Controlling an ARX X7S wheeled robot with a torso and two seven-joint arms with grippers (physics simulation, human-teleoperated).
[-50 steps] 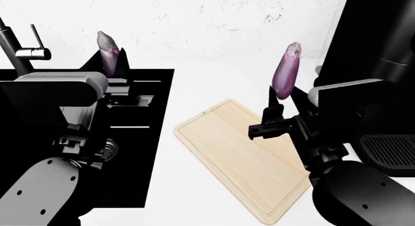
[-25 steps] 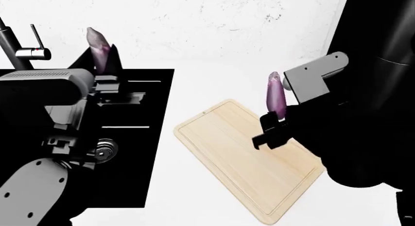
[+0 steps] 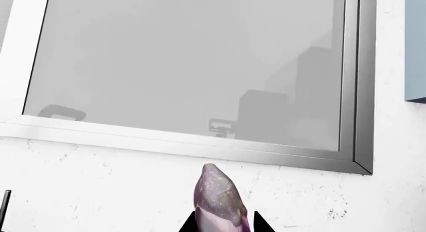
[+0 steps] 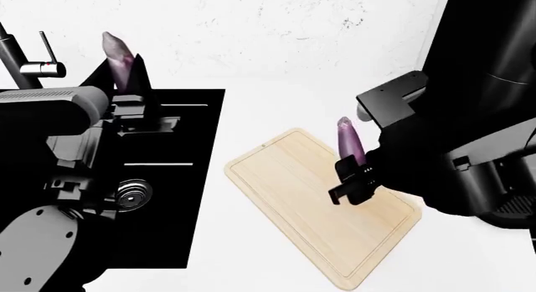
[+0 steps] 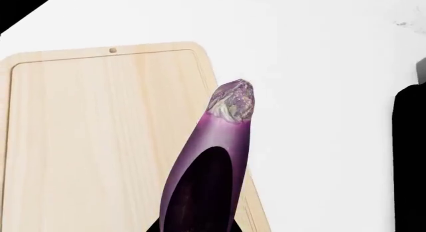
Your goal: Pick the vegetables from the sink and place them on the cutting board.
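My right gripper (image 4: 356, 173) is shut on a glossy purple eggplant (image 4: 349, 140) that stands upright just above the pale wooden cutting board (image 4: 289, 198); in the right wrist view the eggplant (image 5: 213, 152) leans over the board (image 5: 87, 142) near its right rim. My left gripper (image 4: 125, 85) is shut on the other eggplant (image 4: 117, 56), held tip-up above the back of the black sink (image 4: 180, 179). The left wrist view shows only that eggplant's tip (image 3: 218, 202) between the dark fingers (image 3: 261, 226).
A steel faucet (image 4: 29, 59) rises at the sink's back left and a round drain (image 4: 132, 194) shows in the basin. A black appliance (image 4: 494, 72) stands right of the board. White counter (image 4: 277, 103) lies behind it. A window (image 3: 193, 67) fills the left wrist view.
The right arm has swung down and left, bringing its eggplant from high above the board's far corner to low over the board. The left gripper drifted left with its eggplant.
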